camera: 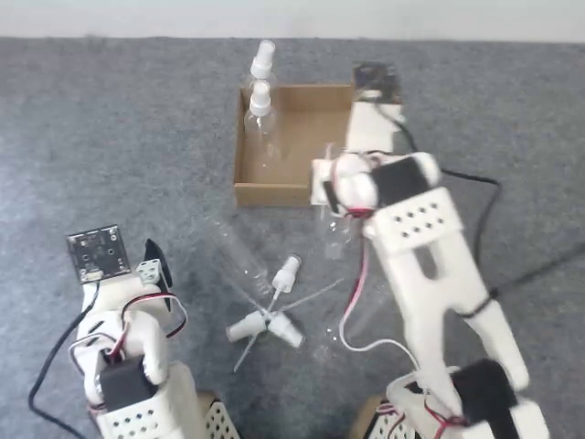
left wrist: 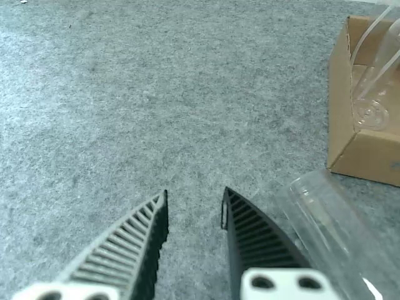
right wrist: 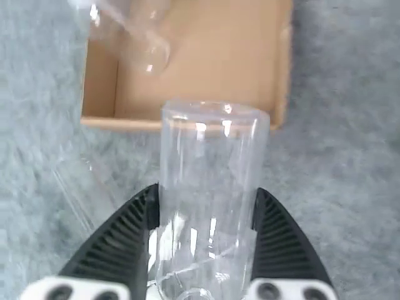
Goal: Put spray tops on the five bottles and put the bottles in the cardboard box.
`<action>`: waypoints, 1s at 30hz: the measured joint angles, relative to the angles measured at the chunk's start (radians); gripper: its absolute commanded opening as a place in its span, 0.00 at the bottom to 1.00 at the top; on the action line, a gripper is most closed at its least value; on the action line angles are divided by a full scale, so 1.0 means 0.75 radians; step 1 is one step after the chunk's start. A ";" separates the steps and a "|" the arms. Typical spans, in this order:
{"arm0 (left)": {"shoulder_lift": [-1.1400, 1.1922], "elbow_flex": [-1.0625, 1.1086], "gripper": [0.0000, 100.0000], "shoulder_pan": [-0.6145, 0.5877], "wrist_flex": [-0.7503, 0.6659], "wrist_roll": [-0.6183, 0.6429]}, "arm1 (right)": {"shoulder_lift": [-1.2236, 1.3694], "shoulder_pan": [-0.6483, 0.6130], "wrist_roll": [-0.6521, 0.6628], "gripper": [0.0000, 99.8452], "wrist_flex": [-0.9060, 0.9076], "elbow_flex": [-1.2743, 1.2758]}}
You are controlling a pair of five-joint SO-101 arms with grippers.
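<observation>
capped bottles (camera: 262, 128): 2 — both in the cardboard box (camera: 274, 194) | uncapped bottles (camera: 230, 249): at least 2 — clear plastic | loose spray tops (camera: 286, 274): 3 | cardboard box: 1

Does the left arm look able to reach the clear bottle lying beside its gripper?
Probably yes: the left gripper is open, the bottle lies just beside it on the carpet, nothing between.
</observation>
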 measured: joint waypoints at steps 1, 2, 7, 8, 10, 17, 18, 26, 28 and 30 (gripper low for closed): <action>0.000 0.000 0.13 0.000 0.000 0.000 | -0.029 0.023 0.000 0.08 0.000 0.023; 0.000 0.000 0.13 -0.004 0.000 0.000 | -0.057 0.043 -0.002 0.08 0.000 0.053; 0.000 0.000 0.13 -0.006 0.000 0.000 | -0.184 0.168 -0.012 0.08 -0.010 0.200; 0.000 0.000 0.13 -0.006 0.000 0.000 | -0.209 0.196 -0.031 0.08 -0.031 0.239; 0.000 0.000 0.13 -0.008 0.000 0.000 | -0.250 0.258 -0.104 0.08 -0.088 0.323; 0.000 0.000 0.13 -0.006 0.000 0.000 | -0.352 0.374 -0.331 0.08 -0.243 0.571; 0.000 0.000 0.13 -0.006 0.000 0.000 | -0.360 0.387 -0.368 0.08 -0.248 0.585; 0.000 0.000 0.13 -0.006 0.000 0.000 | -0.372 0.536 -0.632 0.08 -0.264 0.661; 0.000 0.000 0.13 -0.006 0.000 0.000 | -0.372 0.581 -0.669 0.08 -0.301 0.694; 0.000 0.000 0.13 -0.006 0.000 0.000 | -0.372 0.632 -0.700 0.08 -0.364 0.741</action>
